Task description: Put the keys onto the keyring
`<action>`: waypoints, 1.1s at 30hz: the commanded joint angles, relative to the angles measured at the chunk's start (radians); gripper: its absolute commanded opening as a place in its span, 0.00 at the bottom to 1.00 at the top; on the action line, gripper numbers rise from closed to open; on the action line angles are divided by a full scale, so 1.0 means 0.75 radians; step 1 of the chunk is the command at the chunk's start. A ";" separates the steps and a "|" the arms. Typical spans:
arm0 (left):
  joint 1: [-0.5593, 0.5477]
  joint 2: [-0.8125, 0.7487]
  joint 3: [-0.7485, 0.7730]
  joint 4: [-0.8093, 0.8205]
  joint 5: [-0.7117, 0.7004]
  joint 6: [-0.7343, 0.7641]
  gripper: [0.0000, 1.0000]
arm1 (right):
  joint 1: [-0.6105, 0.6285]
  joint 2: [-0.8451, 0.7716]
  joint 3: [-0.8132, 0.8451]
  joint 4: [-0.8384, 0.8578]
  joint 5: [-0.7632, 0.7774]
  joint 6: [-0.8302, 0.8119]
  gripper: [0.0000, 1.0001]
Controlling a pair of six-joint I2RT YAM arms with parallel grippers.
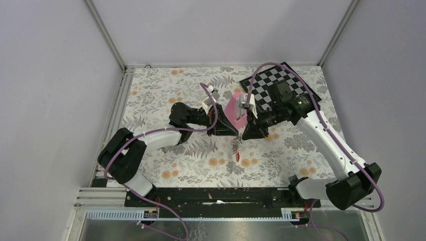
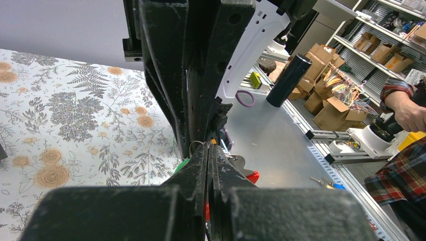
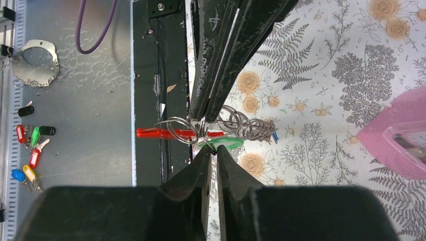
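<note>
My two grippers meet tip to tip above the middle of the floral cloth. The left gripper [image 1: 235,131] [image 2: 208,149] is shut on the keyring [image 3: 233,124], a bunch of silvery wire rings. Its fingers [image 3: 221,65] come down from the top of the right wrist view. A red key tag [image 3: 153,133] [image 1: 237,156] [image 2: 253,176] hangs from the rings. The right gripper [image 1: 244,134] [image 3: 214,149] is pinched right at the rings, in front of a green key tag [image 3: 228,143] [image 2: 180,164], with only a thin slit between its jaws.
A pink pyramid-shaped object [image 1: 235,111] [image 3: 402,135] stands just behind the grippers. A checkerboard [image 1: 274,88] lies at the back right. Several spare keys with coloured tags [image 3: 30,150] and a curved metal plate [image 3: 35,63] lie on the grey surface beyond the table's near edge.
</note>
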 commanded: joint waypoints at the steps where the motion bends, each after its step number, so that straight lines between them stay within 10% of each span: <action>1: 0.003 -0.025 0.055 0.106 0.013 -0.013 0.00 | -0.005 -0.005 -0.003 0.030 -0.077 -0.019 0.10; 33: -0.029 0.032 0.089 0.260 0.087 -0.114 0.00 | -0.006 0.027 -0.068 0.178 -0.093 0.091 0.00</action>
